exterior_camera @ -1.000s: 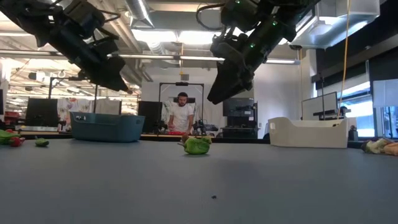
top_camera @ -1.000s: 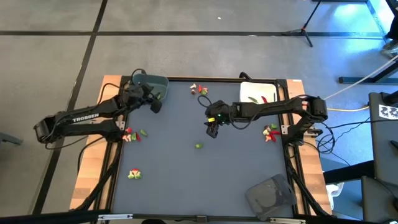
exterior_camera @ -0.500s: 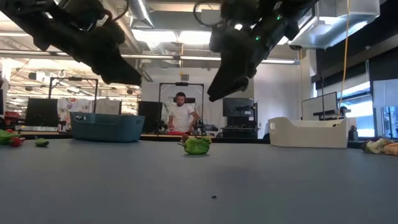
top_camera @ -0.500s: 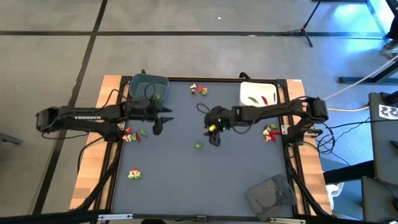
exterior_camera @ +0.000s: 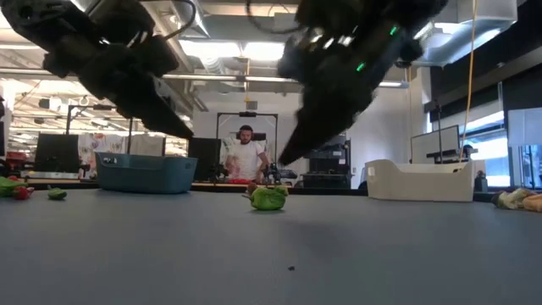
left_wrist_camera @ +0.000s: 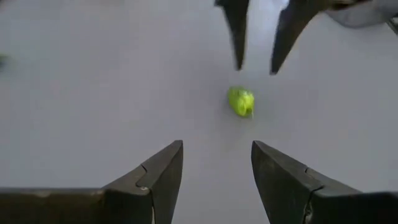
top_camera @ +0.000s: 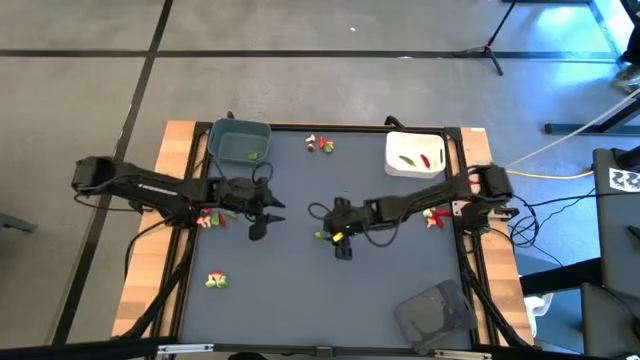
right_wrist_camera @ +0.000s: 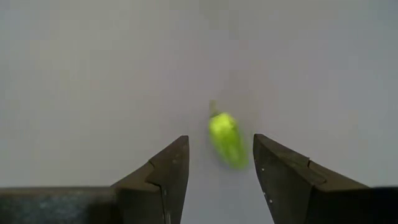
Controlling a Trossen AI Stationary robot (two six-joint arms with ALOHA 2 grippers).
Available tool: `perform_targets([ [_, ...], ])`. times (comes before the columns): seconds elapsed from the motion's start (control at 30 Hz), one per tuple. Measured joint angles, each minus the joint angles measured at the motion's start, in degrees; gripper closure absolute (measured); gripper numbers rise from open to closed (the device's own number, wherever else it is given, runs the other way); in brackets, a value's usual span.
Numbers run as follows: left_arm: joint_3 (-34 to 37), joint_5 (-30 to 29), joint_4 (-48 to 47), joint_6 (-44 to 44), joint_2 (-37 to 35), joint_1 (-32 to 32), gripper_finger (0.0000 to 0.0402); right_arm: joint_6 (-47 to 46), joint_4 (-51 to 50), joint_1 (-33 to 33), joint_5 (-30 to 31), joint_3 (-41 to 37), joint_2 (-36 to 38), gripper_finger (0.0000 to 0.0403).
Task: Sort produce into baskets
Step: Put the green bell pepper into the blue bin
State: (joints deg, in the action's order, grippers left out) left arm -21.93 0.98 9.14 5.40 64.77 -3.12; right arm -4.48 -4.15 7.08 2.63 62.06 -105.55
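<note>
- High view: my right gripper (top_camera: pixel 341 247) hangs mid-table over the green pepper (top_camera: pixel 320 236); left gripper (top_camera: pixel 258 226) nearby, fingers apart.
- Right wrist view: fingers apart, unclamped, pepper (right_wrist_camera: pixel 226 139) between them. Looks light, likely slick; take its middle.

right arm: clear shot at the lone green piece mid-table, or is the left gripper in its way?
Probably yes. The right gripper is open, and the green piece lies on bare table just ahead of the gap between its fingers. The left gripper hovers off to the side, not between them.
</note>
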Motion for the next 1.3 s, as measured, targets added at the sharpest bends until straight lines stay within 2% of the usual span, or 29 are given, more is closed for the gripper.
perform_targets([
  [0.13,0.05,-0.20,1.06,0.75,2.74,1.06,0.0215,3.36,2.20,-0.99,2.26,-0.07,-3.92,0.0226],
  [0.27,0.03,-0.18,2.20,0.80,4.47,1.37,0.0215,3.84,2.81,-1.95,-2.73,-0.06,-6.49,0.0226],
  [0.37,0.04,-0.18,4.05,0.58,5.45,1.36,0.0215,4.92,4.98,-1.87,-2.49,0.09,-7.42,0.0234],
  [0.47,0.04,-0.18,5.27,0.18,5.91,1.28,0.0215,5.96,4.98,-2.07,-2.20,0.11,-7.55,0.0269],
  [0.63,0.02,-0.47,6.65,-2.53,6.03,1.03,0.0215,6.46,4.88,-2.18,-2.16,0.09,-7.55,0.0362],
  [0.7,0.02,-0.80,7.77,-3.31,6.00,0.67,0.0215,7.22,4.86,-2.20,-2.10,0.09,-7.55,0.0387],
  [0.9,0.02,-1.81,10.78,-6.22,5.99,-0.41,0.0215,8.74,2.91,-2.28,2.22,1.39,-6.17,0.0375],
  [1.07,0.02,-1.90,14.37,-7.25,5.99,-1.29,0.0215,7.98,2.95,-3.13,3.56,1.69,-3.43,0.0394],
  [1.3,0.02,-4.21,14.33,-2.05,5.99,-3.22,0.0215,3.99,4.20,-5.64,5.92,1.68,-1.59,0.0390],
])
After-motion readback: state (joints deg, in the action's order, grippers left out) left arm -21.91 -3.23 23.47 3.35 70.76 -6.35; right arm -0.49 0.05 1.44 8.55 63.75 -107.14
